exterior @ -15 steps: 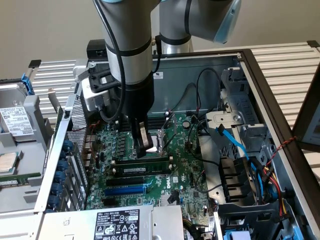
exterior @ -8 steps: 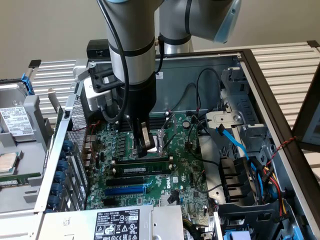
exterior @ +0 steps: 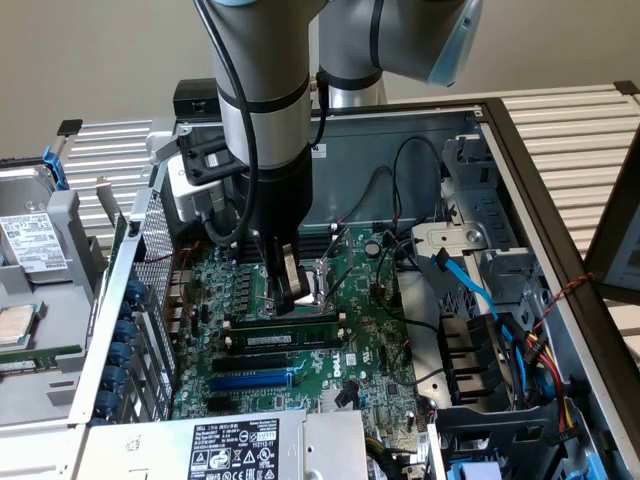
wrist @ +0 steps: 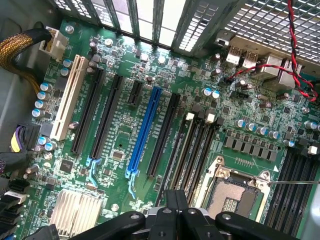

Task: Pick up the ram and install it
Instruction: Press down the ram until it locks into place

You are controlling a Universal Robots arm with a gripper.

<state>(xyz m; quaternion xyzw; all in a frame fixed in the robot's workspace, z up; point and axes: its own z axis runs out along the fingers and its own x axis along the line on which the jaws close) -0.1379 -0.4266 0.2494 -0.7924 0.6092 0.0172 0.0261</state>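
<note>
Gripper (exterior: 288, 292) hangs low over the motherboard (exterior: 380, 350), fingers drawn narrow; I think they are pinched on nothing, though my angle is poor. I see the ram (exterior: 285, 322) lying directly beneath the fingertips, apparently seated in a memory slot, its long axis running across toward the exterior view's right. Just beyond it sits the CPU socket (wrist: 235, 192), and the blue slot (wrist: 145, 130) lies on the ram's other side.

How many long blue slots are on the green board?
1. The long blue plastic slot lies near the middle of the green circuit board, with long black slots on both sides of it. Another could be hidden beyond the picture's edges.
</note>
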